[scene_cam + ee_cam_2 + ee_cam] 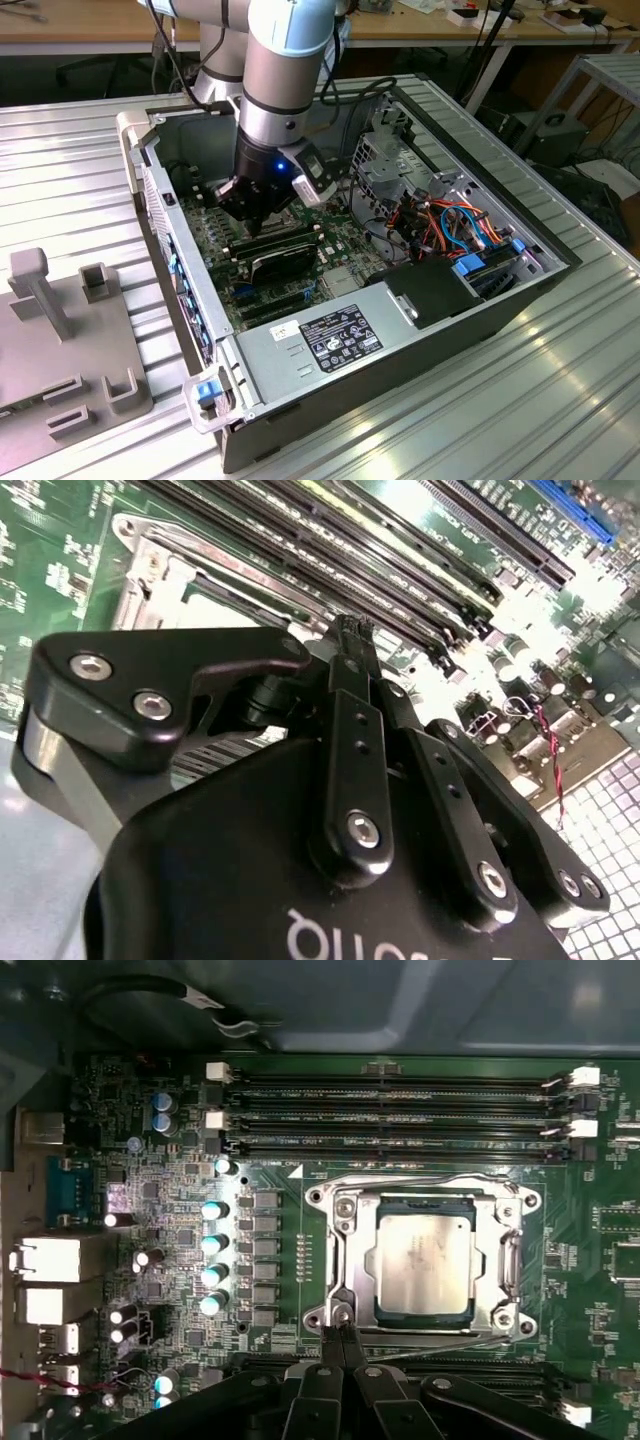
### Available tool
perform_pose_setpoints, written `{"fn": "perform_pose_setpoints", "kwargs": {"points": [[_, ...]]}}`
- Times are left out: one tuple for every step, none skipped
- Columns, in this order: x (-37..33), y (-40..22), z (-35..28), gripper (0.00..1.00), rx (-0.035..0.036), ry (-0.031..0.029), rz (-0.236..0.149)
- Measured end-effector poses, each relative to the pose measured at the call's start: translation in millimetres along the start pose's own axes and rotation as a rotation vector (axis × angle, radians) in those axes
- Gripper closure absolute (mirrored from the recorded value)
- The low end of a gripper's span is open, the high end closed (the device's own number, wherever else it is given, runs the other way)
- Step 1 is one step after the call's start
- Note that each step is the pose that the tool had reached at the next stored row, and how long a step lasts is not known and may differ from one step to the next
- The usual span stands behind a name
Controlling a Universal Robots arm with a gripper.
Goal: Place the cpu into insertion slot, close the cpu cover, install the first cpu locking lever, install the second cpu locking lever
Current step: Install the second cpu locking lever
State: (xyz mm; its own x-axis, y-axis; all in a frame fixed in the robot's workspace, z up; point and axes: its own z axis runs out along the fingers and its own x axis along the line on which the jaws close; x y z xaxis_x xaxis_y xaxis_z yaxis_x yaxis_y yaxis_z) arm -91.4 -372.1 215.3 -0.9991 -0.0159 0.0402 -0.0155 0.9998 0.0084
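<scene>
1 cpu [422, 1263], silvery-grey and square, lies flat inside the insertion slot [348, 1260] on the green motherboard [280, 1200]. 1 cpu cover [500, 1205], a thin silver frame, lies closed over the slot with the chip showing through its window. 2 thin wire locking levers show along the slot's edges: 1 [420, 1179] on the side toward the memory slots, 1 [440, 1331] on the side toward the gripper.

The gripper [341, 1330] has its 2 black fingertips pressed together with no gap between them, their tips down at the slot's corner by a screw [341, 1312]. In the second wrist view the closed fingers [352, 640] point down at the slot's silver rim [150, 555].

Beyond the slot from the gripper run 4 long black memory slots [400, 1110]. Beside the slot stands a column of 4 round capacitors [212, 1260], and past them the metal rear ports [55, 1260].

In the exterior view, 1 arm [275, 80] reaches down into the open computer case [450, 330], the gripper [255, 205] low over the board. The power supply [330, 335] and a bundle of coloured cables [450, 225] crowd the case to the right of the slot.
</scene>
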Motion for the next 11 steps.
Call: {"fn": "perform_pose_setpoints", "kwargs": {"points": [[0.9, 0.0, 0.4, 0.89, 0.0, 0.0001, 0.0], [1.1, 0.0, 0.6, 0.89, 0.0004, 0.0002, 0.0], [1.1, -0.1, 1.0, 0.89, 0.0008, 0.0002, 0.0], [1.2, 0.0, 1.5, 0.89, 0.001, 0.0001, 0.0], [2.0, 0.0, 1.9, 0.89, 0.001, 0.0, 0.0], [2.4, 0.0, 2.1, 0.89, 0.001, 0.0001, 0.0], [2.6, 0.0, 2.2, 0.89, 0.001, 0.0001, 0.0], [2.7, 0.0, 2.4, 0.89, 0.001, 0.0001, 0.0], [2.9, 0.0, 2.5, 0.89, 0.0011, 0.0002, 0.0], [3.2, 0.0, 2.8, 0.89, 0.001, 0.0001, 0.0], [3.3, 0.0, 3.0, 0.89, 0.0009, 0.0, 0.0]]}}
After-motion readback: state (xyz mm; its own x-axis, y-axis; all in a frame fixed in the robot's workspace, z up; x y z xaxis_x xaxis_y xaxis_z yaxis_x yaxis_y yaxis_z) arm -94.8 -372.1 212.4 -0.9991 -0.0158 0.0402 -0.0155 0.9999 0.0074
